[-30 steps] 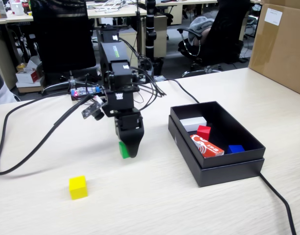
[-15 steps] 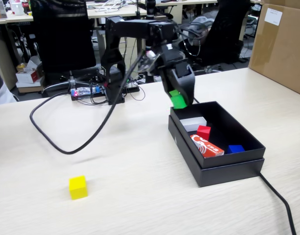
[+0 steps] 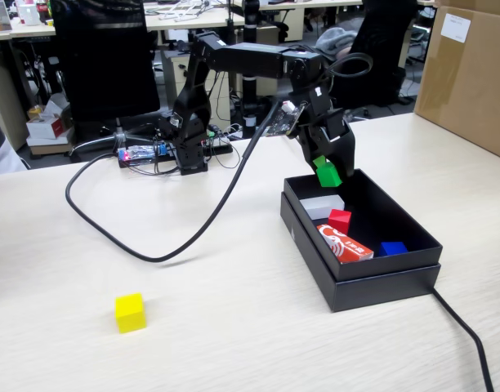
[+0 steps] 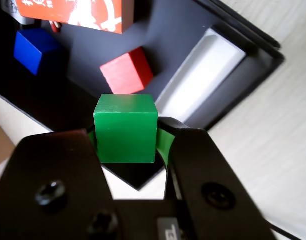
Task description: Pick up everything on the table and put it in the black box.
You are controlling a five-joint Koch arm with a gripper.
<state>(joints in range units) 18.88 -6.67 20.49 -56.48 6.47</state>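
Observation:
My gripper [image 3: 328, 173] hangs over the back left corner of the black box [image 3: 381, 278], shut on the green cube [image 3: 327, 173]. In the wrist view the green cube [image 4: 126, 129] sits clamped between the two black jaws of the gripper [image 4: 127, 137], above the box floor [image 4: 173, 35]. The red cube [image 3: 340, 220] [image 4: 127, 70] lies inside the box. On the table [image 3: 234, 327], the yellow cube [image 3: 130, 312] rests at the front left, far from the arm.
Inside the box also lie a red-and-white packet [image 3: 345, 243], a small blue block [image 3: 393, 248] and a white block [image 3: 323, 206]. A black cable [image 3: 466, 335] runs from the box's front right corner. A brown carton [image 3: 466, 73] stands at the right.
The arm lifted the green cube off the table's middle and swung it right; it now hangs over the box's back left corner.

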